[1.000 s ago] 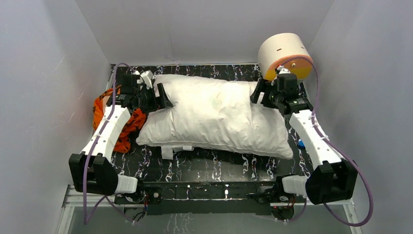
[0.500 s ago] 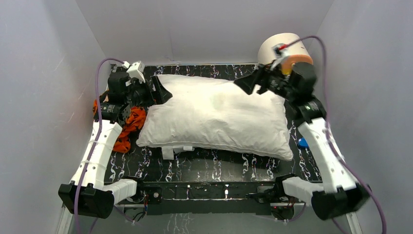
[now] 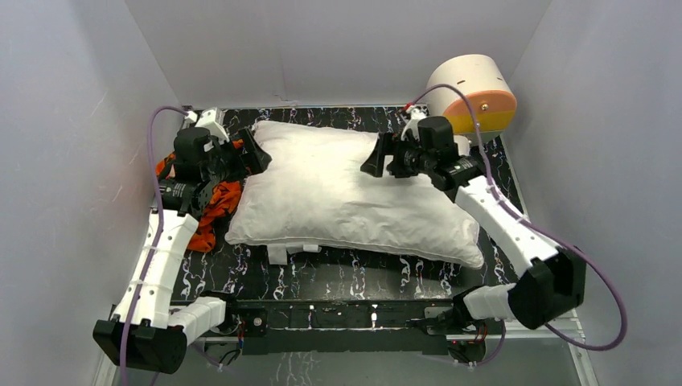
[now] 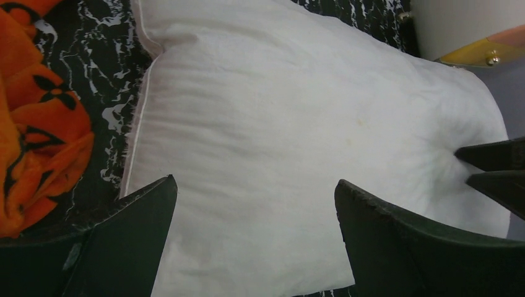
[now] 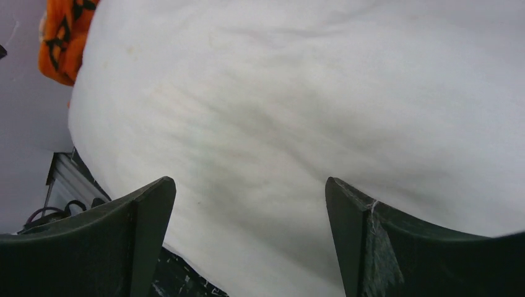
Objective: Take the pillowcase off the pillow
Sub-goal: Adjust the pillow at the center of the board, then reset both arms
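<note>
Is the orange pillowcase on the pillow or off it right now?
Off. The pillow lies bare and white, and the pillowcase sits crumpled in a heap beside its left end.

Even, bright light fills all three views. The pillow (image 3: 346, 193) looks nearly washed out. Both wrist views blur slightly at close range.

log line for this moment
pillowcase: off, heaped left of pillow | left hand: open, empty | right hand: open, over pillow
</note>
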Available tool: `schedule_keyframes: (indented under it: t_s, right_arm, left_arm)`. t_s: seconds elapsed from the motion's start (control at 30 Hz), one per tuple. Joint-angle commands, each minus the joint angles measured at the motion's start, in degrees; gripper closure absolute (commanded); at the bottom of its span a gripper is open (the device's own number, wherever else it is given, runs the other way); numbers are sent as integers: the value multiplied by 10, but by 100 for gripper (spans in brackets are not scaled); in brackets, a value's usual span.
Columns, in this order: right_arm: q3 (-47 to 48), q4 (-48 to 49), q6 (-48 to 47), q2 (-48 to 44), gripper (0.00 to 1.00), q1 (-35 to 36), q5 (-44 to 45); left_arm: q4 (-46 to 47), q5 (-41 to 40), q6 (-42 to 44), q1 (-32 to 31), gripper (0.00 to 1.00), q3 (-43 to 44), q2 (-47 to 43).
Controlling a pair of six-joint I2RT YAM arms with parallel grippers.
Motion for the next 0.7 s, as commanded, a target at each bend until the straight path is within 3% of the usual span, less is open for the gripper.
schedule_keyframes:
  t_s: [0.0,0.13,0.3,0.5,0.67]
  right_arm:
    - [49,17,-48,-107,1,-6,104]
    - [4,113,-84,-221,1,-6,252]
    - [61,24,-120,-218,1,-6,387]
    - [63,2,-117,-201,1,-6,425]
    - [111,-98,-75,-193,1,-7,342]
  left_arm:
    - [-23,-110,-20,0,2,3,-30]
    - [-34,-187,-19,0,2,28,-26]
    - [-54,-253,-6,0,2,57,-14]
    - [-64,-295,17,0,2,71,-6]
    - [-72,-349,7,0,2,69,2]
